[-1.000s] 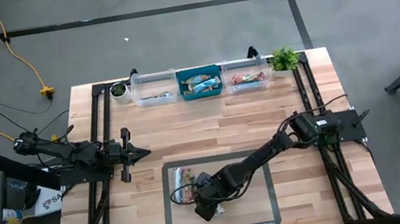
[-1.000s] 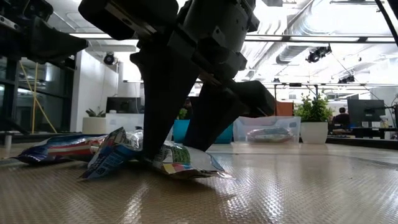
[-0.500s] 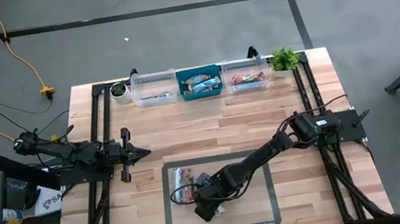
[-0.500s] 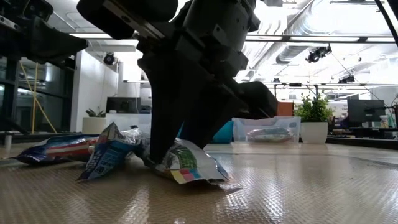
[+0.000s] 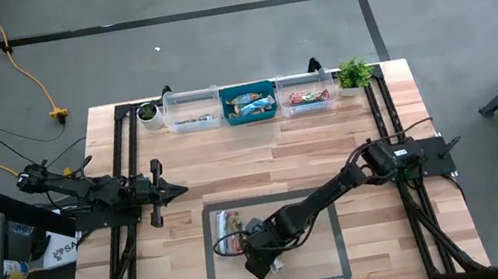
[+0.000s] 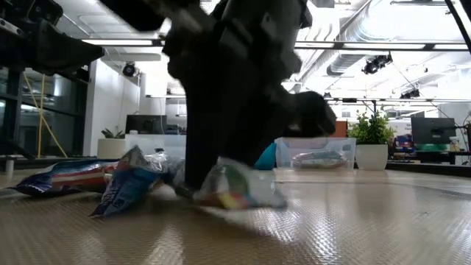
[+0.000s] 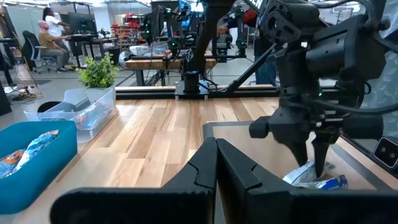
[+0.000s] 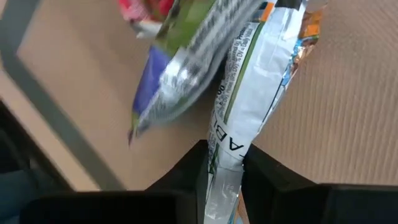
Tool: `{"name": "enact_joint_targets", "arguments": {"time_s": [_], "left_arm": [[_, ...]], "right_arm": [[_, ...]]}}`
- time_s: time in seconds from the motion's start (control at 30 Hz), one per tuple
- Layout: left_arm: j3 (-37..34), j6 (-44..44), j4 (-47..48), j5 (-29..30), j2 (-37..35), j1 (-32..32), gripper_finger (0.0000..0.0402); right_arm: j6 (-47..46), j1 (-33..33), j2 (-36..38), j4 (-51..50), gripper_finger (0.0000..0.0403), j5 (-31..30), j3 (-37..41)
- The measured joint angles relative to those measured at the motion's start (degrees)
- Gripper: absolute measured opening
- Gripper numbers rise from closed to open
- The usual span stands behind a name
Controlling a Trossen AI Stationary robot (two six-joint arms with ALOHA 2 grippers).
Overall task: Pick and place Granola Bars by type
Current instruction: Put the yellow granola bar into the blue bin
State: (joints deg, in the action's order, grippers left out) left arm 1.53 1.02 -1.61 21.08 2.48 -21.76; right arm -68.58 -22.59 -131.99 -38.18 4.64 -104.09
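The right hand (image 5: 259, 263) is down on the dark mat (image 5: 320, 259) at the near side of the bench (image 5: 262, 157), its fingers (image 8: 189, 171) pinched on a white-wrapped granola bar (image 8: 245, 121). More bars (image 5: 228, 234) lie just beside it on the mat. Farther back, the left hand (image 5: 174, 189) waits above the bench's left side, fingers together and empty. Along the far edge stand a clear bin (image 5: 192, 112), a blue bin (image 5: 249, 104) and another clear bin (image 5: 307, 92), each holding bars
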Motion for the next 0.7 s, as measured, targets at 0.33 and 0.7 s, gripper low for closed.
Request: {"name": "enact_joint_targets", "arguments": {"time_s": [0.33,0.7], "left_arm": [[0.0,0.0,0.0,0.0,0.0,0.0,0.0001],[0.0,0.0,0.0,0.0,0.0,0.0,0.0001]], "right_arm": [[0.5,0.1,5.2,-0.5,0.0063,-1.2,0.0],[8.4,0.1,11.7,6.7,0.0062,-8.8,-0.1]]}}
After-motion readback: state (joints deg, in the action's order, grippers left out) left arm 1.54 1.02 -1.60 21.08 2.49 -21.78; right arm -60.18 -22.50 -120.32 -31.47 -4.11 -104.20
